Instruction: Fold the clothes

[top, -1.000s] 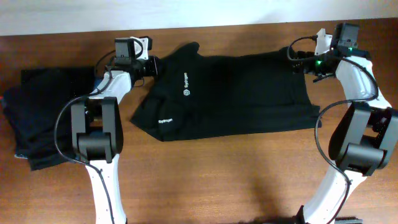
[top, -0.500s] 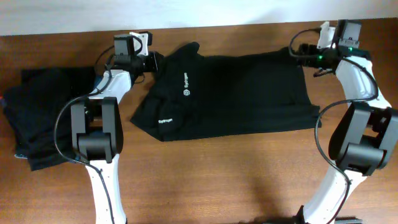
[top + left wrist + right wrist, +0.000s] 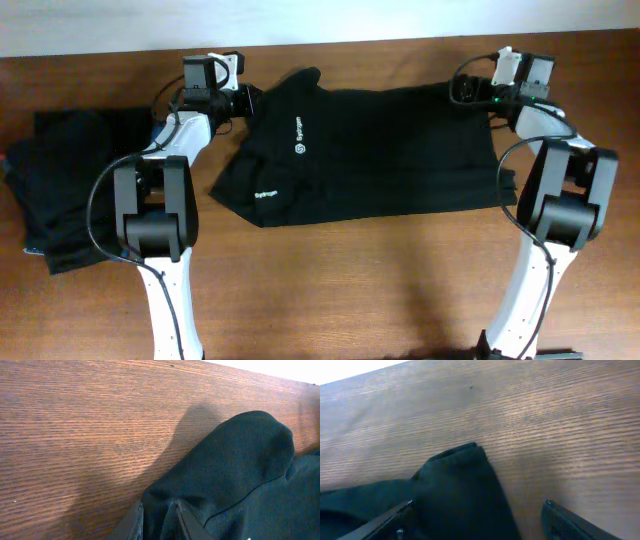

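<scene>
Overhead: shirt (image 3: 370,150) flat at 12 o'clock on worktop (image 3: 350,290). The left end effector (image 3: 245,100) clamps its 10 o'clock corner; right end effector (image 3: 462,88) stands apart over the 2 o'clock corner. Step judged: corner grasp; right should close next.

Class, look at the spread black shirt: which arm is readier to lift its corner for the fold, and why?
Left. The left gripper is shut on an edge of the black shirt, so it could probably lift now. The right gripper straddles the other corner with jaws open, gripping nothing.
</scene>
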Tool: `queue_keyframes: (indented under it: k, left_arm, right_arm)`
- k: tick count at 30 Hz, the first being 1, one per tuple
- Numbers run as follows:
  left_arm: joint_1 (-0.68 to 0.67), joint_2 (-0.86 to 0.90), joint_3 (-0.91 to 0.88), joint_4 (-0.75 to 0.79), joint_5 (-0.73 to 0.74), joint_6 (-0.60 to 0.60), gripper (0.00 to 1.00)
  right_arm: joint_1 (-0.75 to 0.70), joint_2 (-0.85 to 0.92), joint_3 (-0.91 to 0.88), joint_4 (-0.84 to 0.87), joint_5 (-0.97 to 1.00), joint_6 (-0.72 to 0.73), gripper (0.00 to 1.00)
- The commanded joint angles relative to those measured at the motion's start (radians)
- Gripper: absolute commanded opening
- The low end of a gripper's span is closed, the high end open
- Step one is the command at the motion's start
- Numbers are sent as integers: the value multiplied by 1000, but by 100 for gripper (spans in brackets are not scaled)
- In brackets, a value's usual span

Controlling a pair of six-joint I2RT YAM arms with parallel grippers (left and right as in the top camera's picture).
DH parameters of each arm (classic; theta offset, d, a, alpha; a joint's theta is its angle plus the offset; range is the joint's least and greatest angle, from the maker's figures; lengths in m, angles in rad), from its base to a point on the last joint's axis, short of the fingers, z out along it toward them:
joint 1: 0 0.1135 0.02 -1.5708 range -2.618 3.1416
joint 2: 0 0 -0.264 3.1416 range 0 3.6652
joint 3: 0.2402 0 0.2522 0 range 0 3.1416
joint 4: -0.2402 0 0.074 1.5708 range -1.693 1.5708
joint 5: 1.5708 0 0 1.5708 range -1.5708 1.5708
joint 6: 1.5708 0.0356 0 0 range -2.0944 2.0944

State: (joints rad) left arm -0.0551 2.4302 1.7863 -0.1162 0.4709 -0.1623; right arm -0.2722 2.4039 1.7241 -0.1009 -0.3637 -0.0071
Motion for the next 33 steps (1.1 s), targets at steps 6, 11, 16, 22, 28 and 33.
queue_keyframes:
  k: [6,11,16,22,28,33]
  left_arm:
    - [-1,14,22,1,-27,-9,22]
    - [-1,14,22,3,-26,-9,22]
    - [-1,14,22,3,-26,-9,23]
    - [-1,14,22,2,-26,-9,23]
    - [-1,14,22,11,-26,-9,22]
    - [-1,14,22,60,1,-9,13]
  right_arm:
    - [5,51,2,105,-33,24,74]
    - [15,60,2,74,-98,27,72]
    - [37,60,2,59,-97,27,69]
    - [48,60,2,58,-95,27,40]
    - [47,60,2,36,-24,50,15]
    - [36,50,3,33,-26,78,17]
